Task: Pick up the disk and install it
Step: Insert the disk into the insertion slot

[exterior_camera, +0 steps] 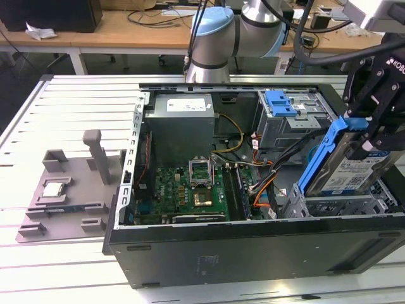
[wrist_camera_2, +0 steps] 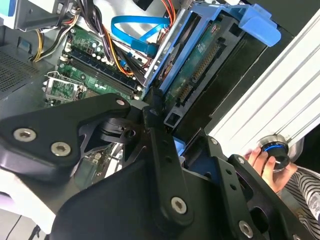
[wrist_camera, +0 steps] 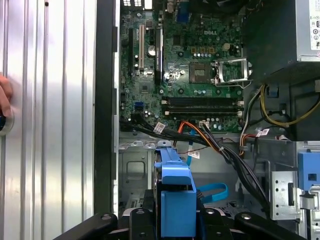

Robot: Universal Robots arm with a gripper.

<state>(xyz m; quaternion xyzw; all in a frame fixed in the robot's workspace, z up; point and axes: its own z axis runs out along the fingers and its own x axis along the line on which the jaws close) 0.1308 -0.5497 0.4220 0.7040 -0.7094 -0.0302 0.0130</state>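
Gripper: the black gripper (exterior_camera: 365, 136) is clamped on the disk (exterior_camera: 355, 170), pinching it near its upper end. Solid grab as far as I can see.
Disk: up in the air and tilted, at the exterior view's right end of the open PC case (exterior_camera: 253, 253). The label side faces the exterior camera, white with a blue band.
Carrier: the blue carrier frame (exterior_camera: 319, 158) runs along the disk's edge. In the first wrist view it (wrist_camera: 175, 195) sits right between the gripper's black links.
Under the disk: a grey metal drive cage (exterior_camera: 342, 206) in that corner of the case. The disk's lower end is right at the top of it, but I can't tell if they're touching.
Inside the case: the motherboard (exterior_camera: 190, 190) lies flat on the bottom, its CPU socket (exterior_camera: 204, 201) with the lid flipped open. The power supply (exterior_camera: 180, 120) is beyond it, and a bundle of cables (exterior_camera: 266, 183) runs between board and cage. A second cage with a blue latch (exterior_camera: 281, 101) sits in the far corner.
Outside the case: a grey fixture (exterior_camera: 95, 149) stands on the slatted table (exterior_camera: 63, 101) at the exterior view's left. A small square chip (exterior_camera: 54, 189) sits in it, well apart from the gripper.
Person: in the second wrist view, a hand (wrist_camera_2: 260, 162) rests on a round knob (wrist_camera_2: 274, 150) by the table edge.
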